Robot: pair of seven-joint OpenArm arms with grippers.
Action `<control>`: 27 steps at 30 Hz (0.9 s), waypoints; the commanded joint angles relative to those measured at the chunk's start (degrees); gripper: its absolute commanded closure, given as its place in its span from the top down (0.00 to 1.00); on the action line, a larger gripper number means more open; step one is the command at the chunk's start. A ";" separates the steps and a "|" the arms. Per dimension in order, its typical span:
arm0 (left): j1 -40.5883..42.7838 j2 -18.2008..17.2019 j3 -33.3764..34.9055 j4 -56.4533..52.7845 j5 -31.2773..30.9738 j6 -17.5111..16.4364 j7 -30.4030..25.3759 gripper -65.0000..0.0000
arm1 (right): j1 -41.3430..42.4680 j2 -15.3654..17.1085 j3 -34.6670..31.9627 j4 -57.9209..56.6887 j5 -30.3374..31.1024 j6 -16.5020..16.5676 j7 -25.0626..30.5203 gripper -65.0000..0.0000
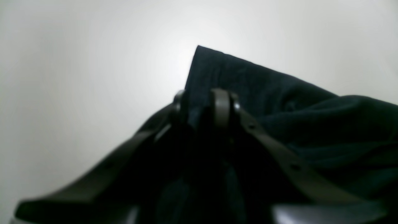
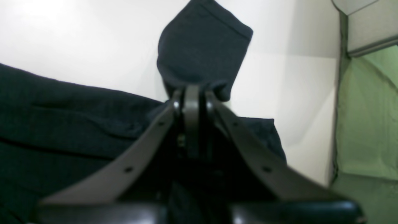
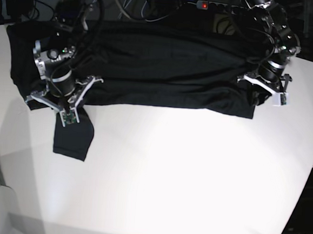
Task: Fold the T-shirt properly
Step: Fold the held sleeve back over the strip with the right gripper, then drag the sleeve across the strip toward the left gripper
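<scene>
Evidently T-shirt point(image 2: 202, 46) between both fingers point(image 2: 192, 102)

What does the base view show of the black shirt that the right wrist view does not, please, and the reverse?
Only the base view shows the whole large black short-sleeved T-shirt spread across the white table, with both arms at its ends and the left gripper on the fabric.

Only the right wrist view shows a green surface beside the table, and the hemmed edge of the fabric flap up close.

Both show the right gripper shut on a dark flap of the shirt.
</scene>
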State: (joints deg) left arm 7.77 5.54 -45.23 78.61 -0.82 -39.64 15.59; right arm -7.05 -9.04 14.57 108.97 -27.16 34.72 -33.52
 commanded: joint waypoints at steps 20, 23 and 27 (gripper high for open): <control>-0.87 0.31 -1.93 7.15 -11.44 -0.36 -1.31 0.20 | -4.86 0.04 -6.00 2.37 0.83 -0.30 1.21 0.00; -1.04 0.66 -1.49 7.41 -12.24 -0.36 -1.31 0.20 | -6.53 0.04 -7.23 2.64 0.83 -0.30 1.56 0.00; -1.57 1.80 -1.23 7.41 -12.15 -0.36 -1.31 0.20 | -8.38 0.04 -7.67 2.64 0.83 -0.30 1.65 0.00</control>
State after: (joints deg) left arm 6.92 7.66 -46.39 84.86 -11.86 -39.53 15.90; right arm -15.73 -8.88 7.11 110.37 -26.72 34.70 -33.04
